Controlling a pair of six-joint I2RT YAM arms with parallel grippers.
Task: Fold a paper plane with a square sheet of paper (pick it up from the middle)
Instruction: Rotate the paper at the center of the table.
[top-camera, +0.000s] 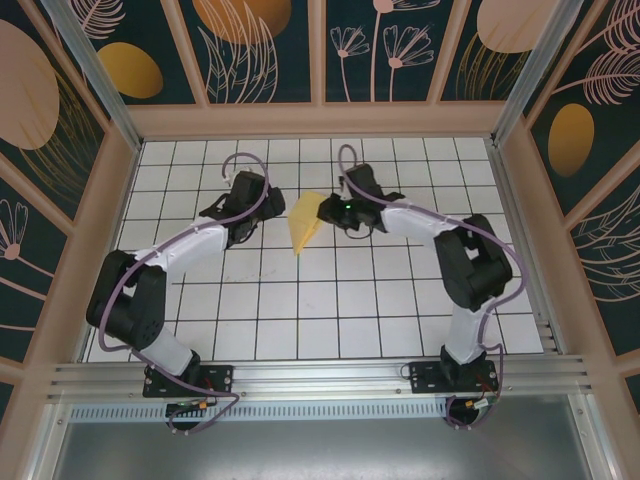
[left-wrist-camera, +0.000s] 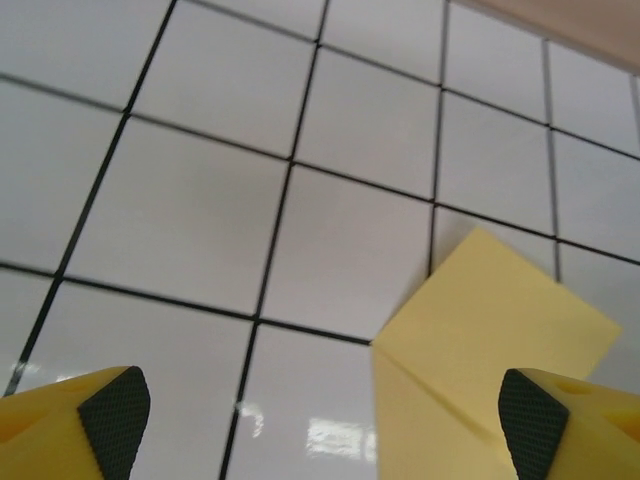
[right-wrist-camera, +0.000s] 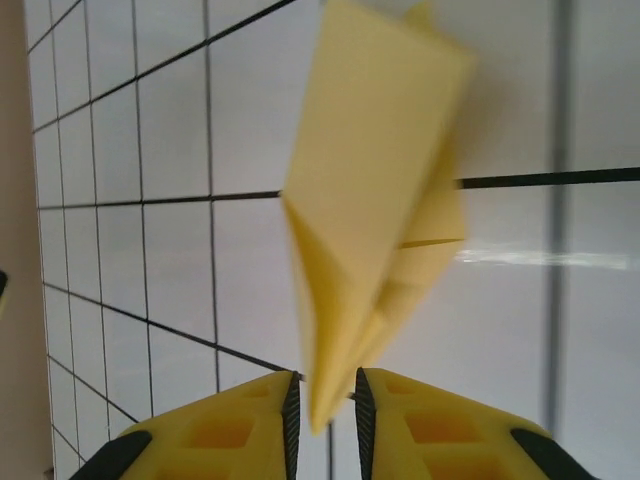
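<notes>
My right tool (right-wrist-camera: 325, 400) is still closing near the thin folded yellow paper sheet (right-wrist-camera: 365, 180) over the white tiled worktop (top-camera: 300, 310); my left tool (left-wrist-camera: 320, 415) spread wide beside it. Paper light, floppy, crease-prone: best hold across stacked layers

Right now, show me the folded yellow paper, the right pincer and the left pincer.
folded yellow paper (right-wrist-camera: 370, 190), right wrist view, on its broad upper flap.
right pincer (right-wrist-camera: 325, 390), right wrist view, midway between its fingertips.
left pincer (left-wrist-camera: 325, 415), left wrist view, midway between its wide-apart fingertips.
</notes>
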